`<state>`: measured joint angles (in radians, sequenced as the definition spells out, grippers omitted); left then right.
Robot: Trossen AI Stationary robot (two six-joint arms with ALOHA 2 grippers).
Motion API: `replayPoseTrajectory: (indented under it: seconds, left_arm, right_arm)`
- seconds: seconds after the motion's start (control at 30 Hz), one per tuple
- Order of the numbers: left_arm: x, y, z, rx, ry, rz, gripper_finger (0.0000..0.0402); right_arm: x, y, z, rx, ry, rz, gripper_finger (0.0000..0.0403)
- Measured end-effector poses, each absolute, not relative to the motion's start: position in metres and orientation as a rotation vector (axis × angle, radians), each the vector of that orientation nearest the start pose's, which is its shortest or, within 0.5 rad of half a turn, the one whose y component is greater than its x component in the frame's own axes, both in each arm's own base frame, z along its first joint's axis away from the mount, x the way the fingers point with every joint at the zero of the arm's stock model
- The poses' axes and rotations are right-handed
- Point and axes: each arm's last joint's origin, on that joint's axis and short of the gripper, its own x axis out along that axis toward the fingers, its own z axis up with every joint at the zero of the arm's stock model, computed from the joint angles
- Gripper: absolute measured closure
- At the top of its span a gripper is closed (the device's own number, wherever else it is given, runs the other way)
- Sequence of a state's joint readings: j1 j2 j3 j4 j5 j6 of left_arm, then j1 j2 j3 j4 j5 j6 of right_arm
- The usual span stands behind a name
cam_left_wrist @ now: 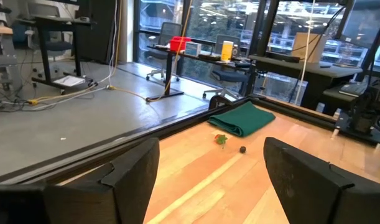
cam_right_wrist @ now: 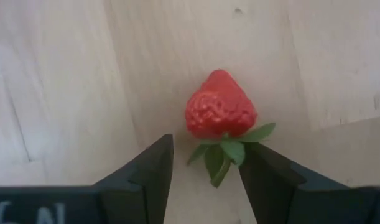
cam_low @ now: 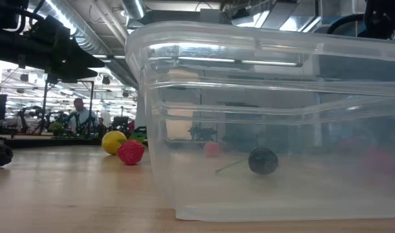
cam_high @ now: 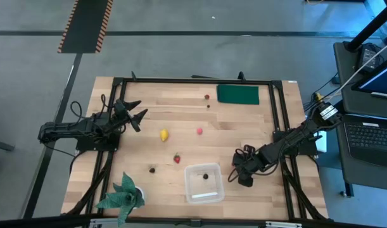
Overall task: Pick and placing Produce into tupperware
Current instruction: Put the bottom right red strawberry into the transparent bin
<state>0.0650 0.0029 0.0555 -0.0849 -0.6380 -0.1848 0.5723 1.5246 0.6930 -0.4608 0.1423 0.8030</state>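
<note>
- Right claw (cam_right_wrist: pixel 205 148): partly closed, empty. It sits low over the counter (cam_high: pixel 244 126) at lower right of the high view, just right of the tupperware (cam_high: pixel 188 185).
- A strawberry (cam_right_wrist: pixel 219 106) lies on the wood just past the fingertips. Its leaf end reaches into the gap; the berry body is outside it.
- Tupperware: upright at lower centre, holding one dark stemmed berry (cam_low: pixel 263 160).
- Loose produce on the counter, left of and above the tupperware: second strawberry (cam_high: pixel 177 158), small dark piece (cam_high: pixel 152 169), lemon (cam_high: pixel 163 134), pink berry (cam_high: pixel 199 131).
- Near the green pad (cam_high: pixel 238 94), upper right: a small red piece (cam_high: pixel 206 97) and a tiny dark one (cam_high: pixel 208 106).
- Left claw (cam_high: pixel 137 113): released, empty, upper left of the counter, well apart from the produce.
- Teal plant (cam_high: pixel 122 196): lower left corner.
</note>
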Motion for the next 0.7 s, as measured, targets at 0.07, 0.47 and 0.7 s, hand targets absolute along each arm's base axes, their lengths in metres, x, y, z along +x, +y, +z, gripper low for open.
replayPoseTrajectory:
  seconds: [0.07,0.47,0.7]
  left_arm:
    - [0.0872,0.023,0.1741,-0.168,-0.034,0.704,0.0121]
    - [0.0871,0.023,0.1741,-0.168,-0.034,0.704,0.0121]
    - [0.0872,0.023,0.1741,-0.166,-0.033,0.704,0.0121]
  right_arm:
    - [0.2077,0.1273,0.1339,0.241,1.257,-0.142,0.0225]
    - [0.2082,0.1265,0.1339,0.221,1.258,-0.128,0.0225]
    - [0.2084,0.1265,0.1339,0.229,1.263,-0.12,0.0225]
